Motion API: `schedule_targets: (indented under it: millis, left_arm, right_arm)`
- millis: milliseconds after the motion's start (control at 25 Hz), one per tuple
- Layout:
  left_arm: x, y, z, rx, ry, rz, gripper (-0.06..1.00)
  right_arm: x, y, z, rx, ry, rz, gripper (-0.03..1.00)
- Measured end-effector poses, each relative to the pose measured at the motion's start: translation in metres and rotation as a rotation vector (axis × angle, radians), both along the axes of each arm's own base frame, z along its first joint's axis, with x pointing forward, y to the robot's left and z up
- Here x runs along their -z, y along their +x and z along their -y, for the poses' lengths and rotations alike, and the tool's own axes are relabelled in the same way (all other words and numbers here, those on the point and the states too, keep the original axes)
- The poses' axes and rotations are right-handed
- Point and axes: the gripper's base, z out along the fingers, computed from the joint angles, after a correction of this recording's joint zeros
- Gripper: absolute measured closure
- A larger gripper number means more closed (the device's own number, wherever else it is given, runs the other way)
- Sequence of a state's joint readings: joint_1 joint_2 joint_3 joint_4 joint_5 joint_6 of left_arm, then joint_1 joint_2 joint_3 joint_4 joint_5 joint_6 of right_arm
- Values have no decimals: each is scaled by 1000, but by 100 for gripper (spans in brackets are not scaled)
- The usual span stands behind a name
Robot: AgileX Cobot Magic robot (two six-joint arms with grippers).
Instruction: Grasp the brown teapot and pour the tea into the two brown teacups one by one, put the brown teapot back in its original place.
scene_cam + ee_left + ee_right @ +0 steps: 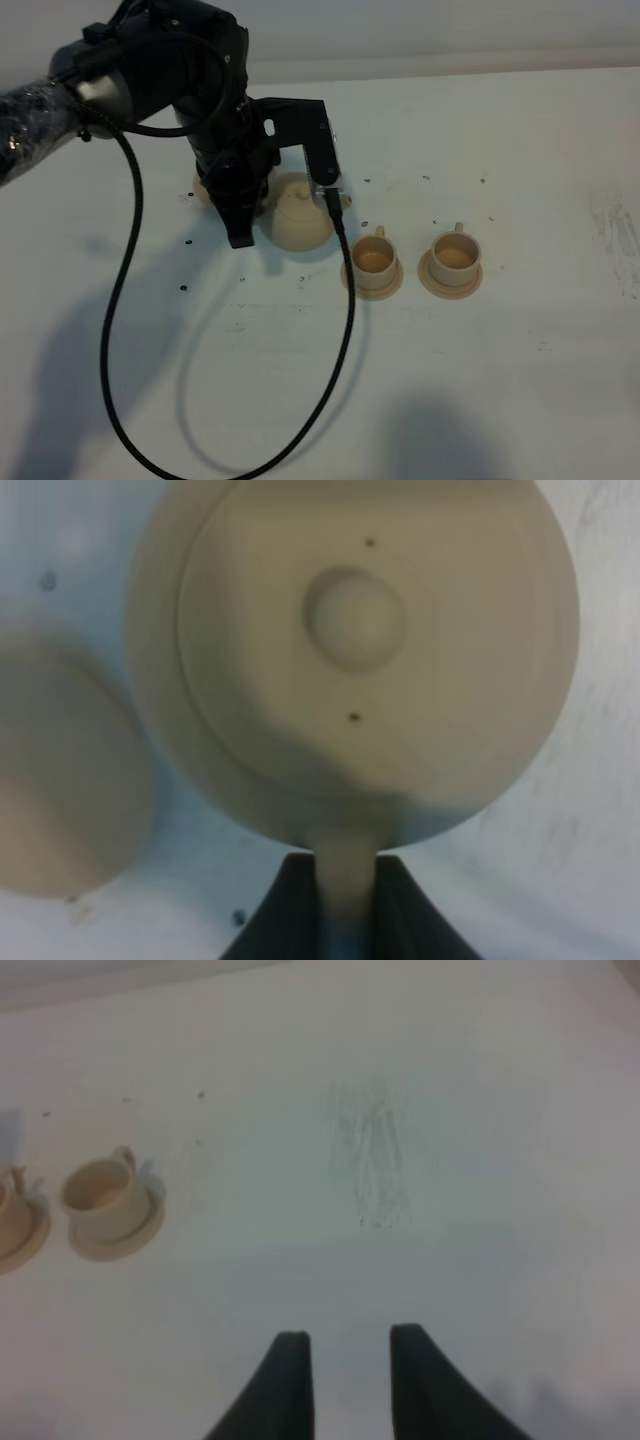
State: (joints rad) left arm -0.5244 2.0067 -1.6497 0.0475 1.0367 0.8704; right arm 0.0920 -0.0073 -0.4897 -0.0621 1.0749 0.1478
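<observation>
Left gripper [348, 918]: jaws pinch the loop handle [347, 875] of the brown teapot [420, 700], one on each side. The pot sits level with its lid knob up, straight out from the jaws. Its handle-to-spout axis continues my reach line. I cannot tell whether the base is off the table [520, 380].

The pot's own saucer [60, 780] is bare and lies just beside the body. In the high view it is left of and behind the pot, half under my arm.

On the spout side, the nearer teacup [373, 258] is just beside the pot and the farther teacup [455, 252] is beyond it. Both look amber inside. I judge them poured, though I am not certain.

If so, the next move is a short sideways carry away from the cups and down onto the saucer.

Right gripper [345, 1385]: partly open, empty, well apart. The left arm is nearer.
</observation>
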Motion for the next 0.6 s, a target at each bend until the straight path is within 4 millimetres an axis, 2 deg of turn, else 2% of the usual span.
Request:
schedule_targets:
  millis: [200, 600]
  left_arm:
    - [-6, 0, -4, 34, 10, 18, 93]
    - [4, -5, -8, 106, 58, -1, 93]
  right_arm:
    - [0, 0, 0, 0, -1, 0, 75]
    - [0, 0, 0, 0, -1, 0, 75]
